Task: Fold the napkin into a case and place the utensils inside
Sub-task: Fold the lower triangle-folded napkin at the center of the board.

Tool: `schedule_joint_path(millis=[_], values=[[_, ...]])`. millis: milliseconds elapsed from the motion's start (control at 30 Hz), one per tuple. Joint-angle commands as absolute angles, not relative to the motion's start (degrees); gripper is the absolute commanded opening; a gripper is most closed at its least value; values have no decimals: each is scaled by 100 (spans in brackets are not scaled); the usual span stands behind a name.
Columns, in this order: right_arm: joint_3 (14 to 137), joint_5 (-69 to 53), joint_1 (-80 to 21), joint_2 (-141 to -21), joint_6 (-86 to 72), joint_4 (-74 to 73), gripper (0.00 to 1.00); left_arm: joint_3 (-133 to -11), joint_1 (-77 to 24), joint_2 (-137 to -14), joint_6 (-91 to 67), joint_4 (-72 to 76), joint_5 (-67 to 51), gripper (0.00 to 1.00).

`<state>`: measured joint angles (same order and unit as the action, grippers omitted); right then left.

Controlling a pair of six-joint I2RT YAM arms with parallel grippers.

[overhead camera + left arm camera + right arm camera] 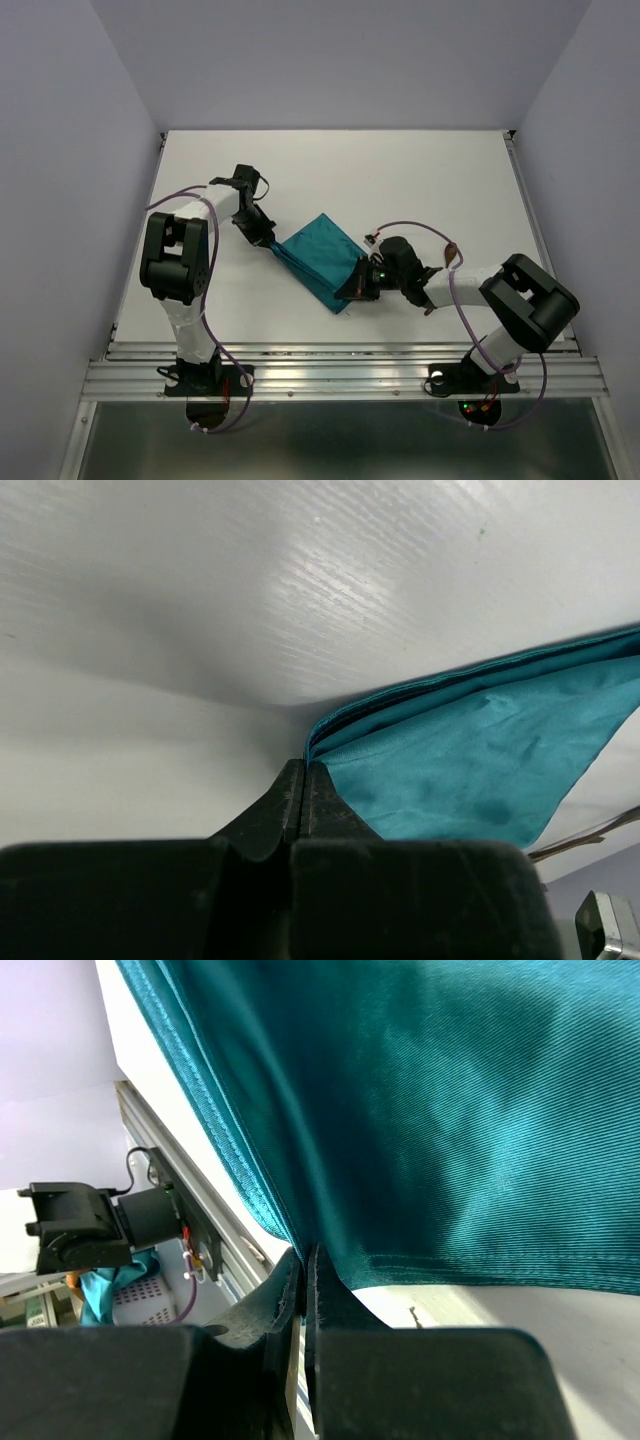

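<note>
The teal napkin (322,258) lies in the middle of the white table as a slanted, folded shape. Doubled layers show at its edge (470,750). My left gripper (270,243) is shut on the cloth's left corner, with the jaws pressed together (303,766). At the napkin's near right corner my right gripper (353,291) is shut on the hem (305,1252), and cloth (430,1110) fills that view. A thin reddish-brown piece (452,254), which may be one of the utensils, shows beside the right forearm. A thin brown sliver (588,836) also shows past the cloth.
An aluminium rail (340,375) runs along the table's near edge and also appears just beyond the right gripper (190,1220). Pale walls enclose the table (400,170) on the left, right and back. Purple cables loop over both arms.
</note>
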<state>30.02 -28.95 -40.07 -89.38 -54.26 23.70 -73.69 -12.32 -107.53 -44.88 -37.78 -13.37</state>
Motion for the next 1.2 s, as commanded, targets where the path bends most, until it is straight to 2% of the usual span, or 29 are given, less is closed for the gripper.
schedule_joint_path(millis=[0,67,200,233,300,400,433,633,900,1167], values=[[2971,-3085,-3920,-9026,-5484,2724,1,-7524,-1213,-10600,-4219,-3728,-1238,7],[2971,-3111,-3920,-9053,-5510,2777,1,-7436,-1213,-10521,-4210,-3578,-1292,11],[2909,-3260,-3867,-9176,-5669,3119,1,-7278,-1213,-10354,-4166,-3270,-1345,36],[2874,-3287,-3867,-9228,-5704,3190,1,-7251,-1213,-10336,-4166,-3235,-1362,47],[2822,-3366,-3867,-9281,-5827,3409,1,-7225,-1213,-10301,-4113,-3138,-1423,59],[2769,-3428,-3867,-9369,-5959,3647,1,-7207,-1213,-10257,-4087,-3041,-1459,67],[2751,-3463,-3815,-9387,-5985,3708,1,-7207,-1213,-10257,-4070,-3015,-1476,73],[2593,-3524,-3754,-9448,-6239,4025,1,-7251,-1222,-10213,-3982,-2980,-1468,74],[2303,-3744,-3700,-9826,-6908,5229,1,-7400,-1213,-9800,-3718,-3059,-1099,73],[2294,-3762,-3647,-9958,-6934,5317,1,-6997,-1213,-9088,-3340,-3313,-747,73]])
